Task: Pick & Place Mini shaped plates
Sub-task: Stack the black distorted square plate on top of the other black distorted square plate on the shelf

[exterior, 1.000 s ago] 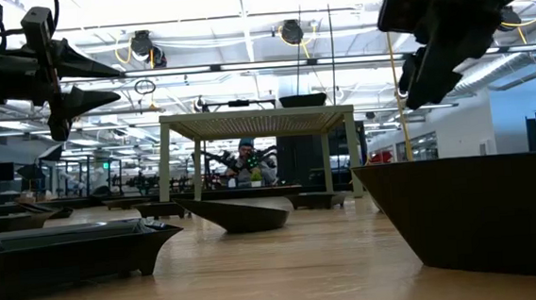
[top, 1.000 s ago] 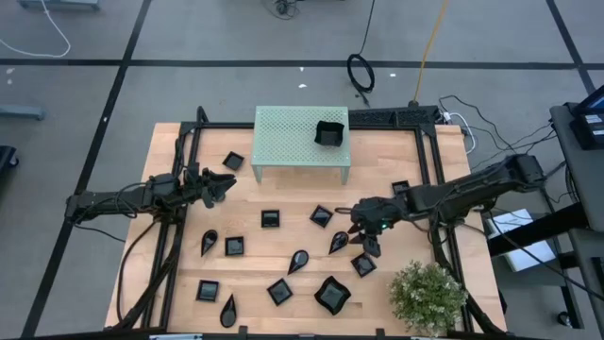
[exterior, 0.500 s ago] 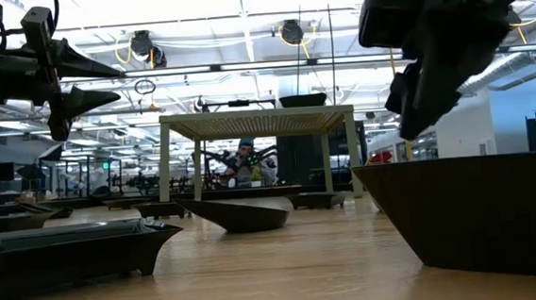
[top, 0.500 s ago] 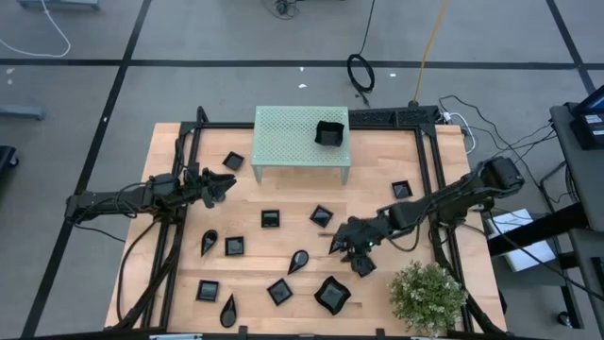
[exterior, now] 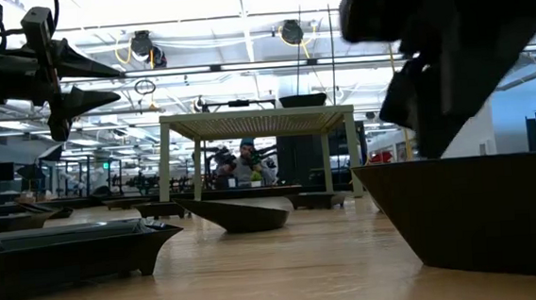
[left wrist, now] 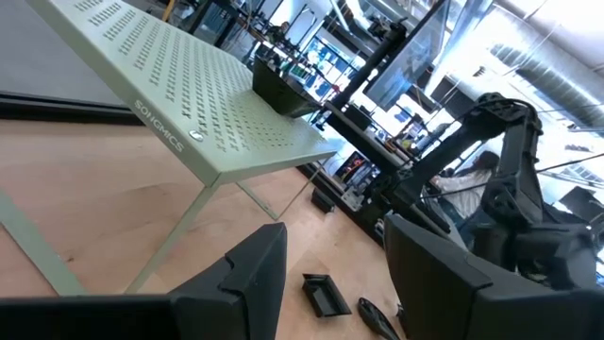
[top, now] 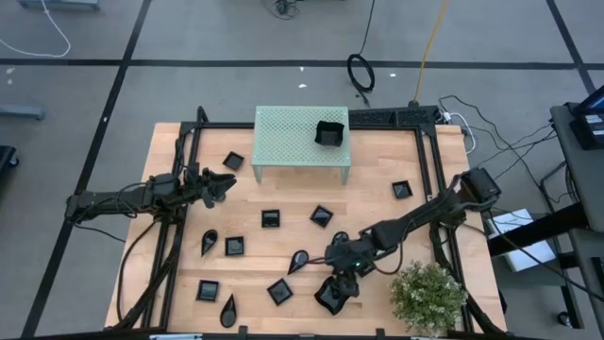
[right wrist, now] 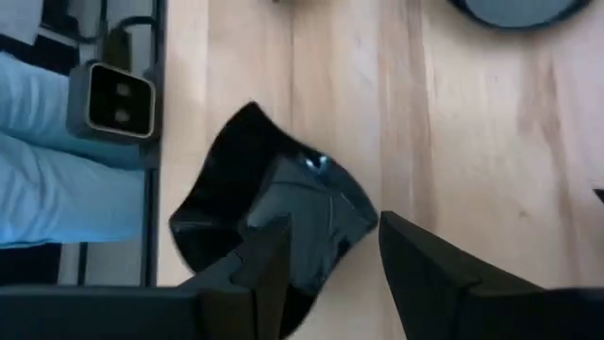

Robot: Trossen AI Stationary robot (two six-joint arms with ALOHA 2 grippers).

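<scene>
Several small glossy black plates lie flat on the wooden table [top: 377, 203]: square ones [top: 271, 218], teardrop ones [top: 298, 261] and a wavy-edged one [top: 327, 297]. Another sits on the pale green perforated stand [top: 293, 137]. My right gripper [top: 342, 276] is open and hovers just over the wavy-edged plate [right wrist: 274, 222] near the table's near edge, one finger above the plate and the other beside it. In the low view it [exterior: 426, 111] hangs just above that plate's rim [exterior: 468, 169]. My left gripper [top: 225, 186] waits open above the table, left of the stand [left wrist: 189, 123].
A potted plant [top: 429, 295] stands at the near right corner, close to my right arm. A black frame [top: 429, 161] rails both table sides. A square plate [top: 278, 291] and a teardrop plate [top: 227, 309] lie left of the wavy one. A camera box [right wrist: 118, 99] sits at the near edge.
My right gripper has swept toward the table's near edge and leftward, from above the teardrop and square plates right of centre to over the wavy-edged plate, dropping lower. The arm now reaches past those two plates. No plate has moved.
</scene>
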